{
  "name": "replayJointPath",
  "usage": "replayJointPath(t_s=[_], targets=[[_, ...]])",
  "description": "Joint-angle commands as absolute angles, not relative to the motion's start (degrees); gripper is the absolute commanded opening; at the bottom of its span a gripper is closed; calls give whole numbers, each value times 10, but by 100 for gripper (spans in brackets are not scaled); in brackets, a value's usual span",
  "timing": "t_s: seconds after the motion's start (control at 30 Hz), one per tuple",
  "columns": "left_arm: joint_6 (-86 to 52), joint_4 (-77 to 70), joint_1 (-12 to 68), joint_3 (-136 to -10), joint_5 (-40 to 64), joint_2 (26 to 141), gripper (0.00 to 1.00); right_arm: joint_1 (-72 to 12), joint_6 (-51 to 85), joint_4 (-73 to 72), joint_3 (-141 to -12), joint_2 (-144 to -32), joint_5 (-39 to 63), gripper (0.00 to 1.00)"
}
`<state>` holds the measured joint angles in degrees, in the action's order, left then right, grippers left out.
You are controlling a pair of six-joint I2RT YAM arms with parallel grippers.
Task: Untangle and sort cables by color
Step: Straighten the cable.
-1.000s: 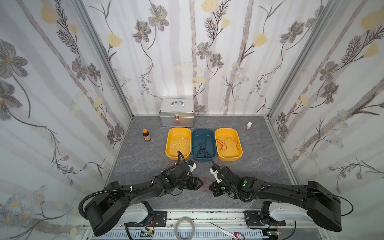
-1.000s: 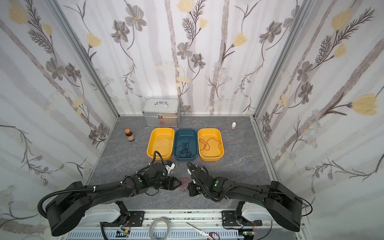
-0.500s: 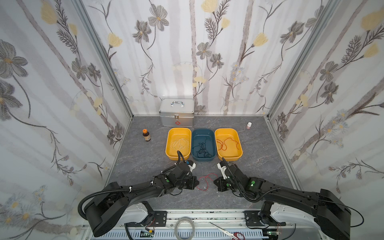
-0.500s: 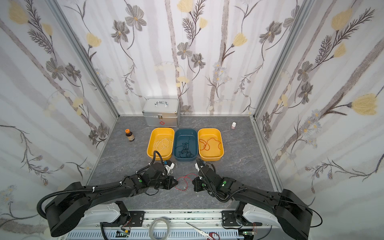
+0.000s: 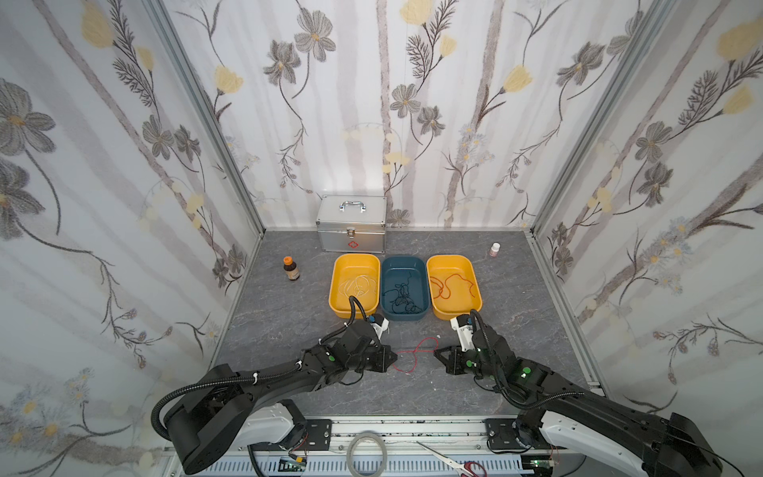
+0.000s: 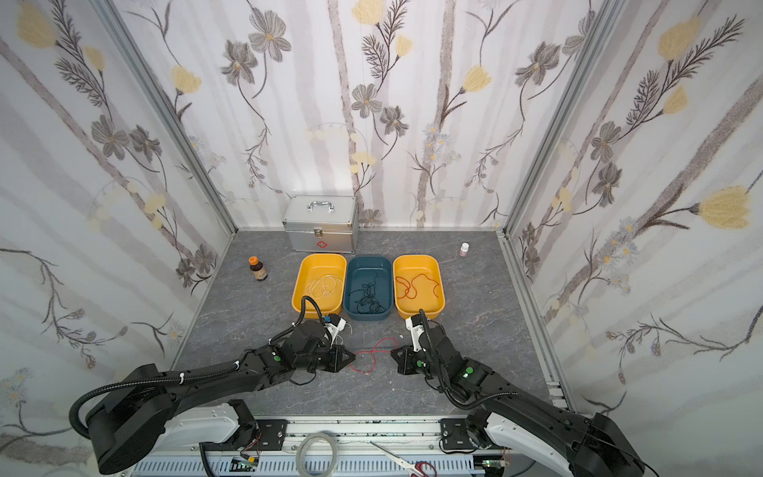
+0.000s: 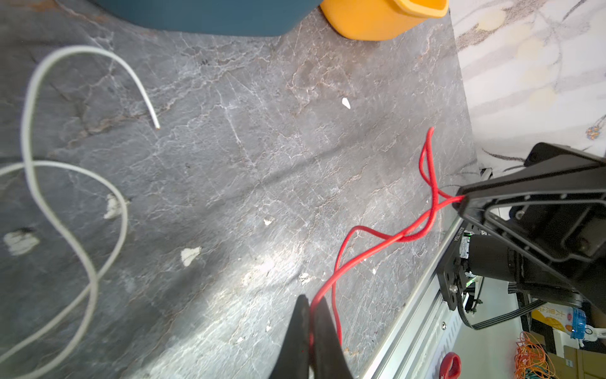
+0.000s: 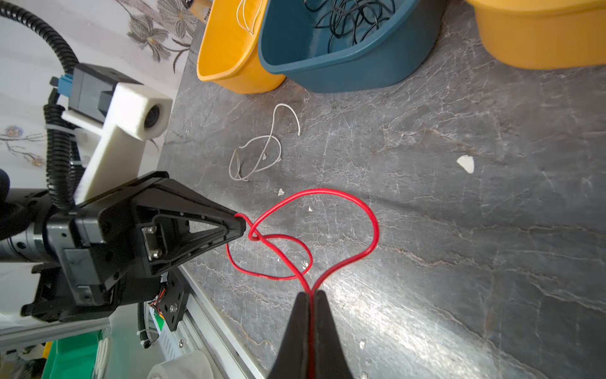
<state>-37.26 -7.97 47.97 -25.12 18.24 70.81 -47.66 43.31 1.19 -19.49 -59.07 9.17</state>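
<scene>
Left pincer (image 7: 310,302) and right pincer (image 8: 310,295) pinch the thin red curly cable (image 8: 360,203); pulling apart, we risk knotting its crossing.

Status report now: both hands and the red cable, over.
Left hand shut on red cable. Right hand shut on it too; loops crossed between. White cable lies apart.

The stone-patterned tabletop (image 8: 475,249) is showing a smooth, slightly shiny face. The red cable (image 8: 323,190) is gleaming with a glossy plastic sheath, and the blue bin (image 8: 344,72) is looking like smooth plastic.
</scene>
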Motion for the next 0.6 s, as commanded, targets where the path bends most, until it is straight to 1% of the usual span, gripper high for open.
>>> replayJointPath(t_s=[0.0, 0.13, 0.2, 0.27, 0.3, 0.37, 0.43, 0.57], targets=[[-366, -32, 476, -259, 151, 719, 0, -492, 409, -6, -209, -622, 97, 5], [-366, -38, 476, -262, 149, 720, 0, -553, 386, -6, -250, -697, 76, 7], [-365, -38, 476, -260, 145, 717, 0, -570, 382, -14, -262, -732, 77, 11], [-361, -34, 476, -260, 142, 710, 0, -576, 383, -23, -270, -758, 83, 18], [-358, -30, 476, -260, 141, 706, 0, -577, 383, -24, -272, -763, 84, 21], [-353, -20, 476, -261, 133, 697, 0, -577, 380, -24, -274, -758, 87, 32], [-346, -8, 476, -262, 124, 688, 0, -575, 370, -19, -278, -746, 94, 39], [-328, -2, 476, -261, 124, 673, 0, -552, 358, 13, -276, -707, 62, 41]])
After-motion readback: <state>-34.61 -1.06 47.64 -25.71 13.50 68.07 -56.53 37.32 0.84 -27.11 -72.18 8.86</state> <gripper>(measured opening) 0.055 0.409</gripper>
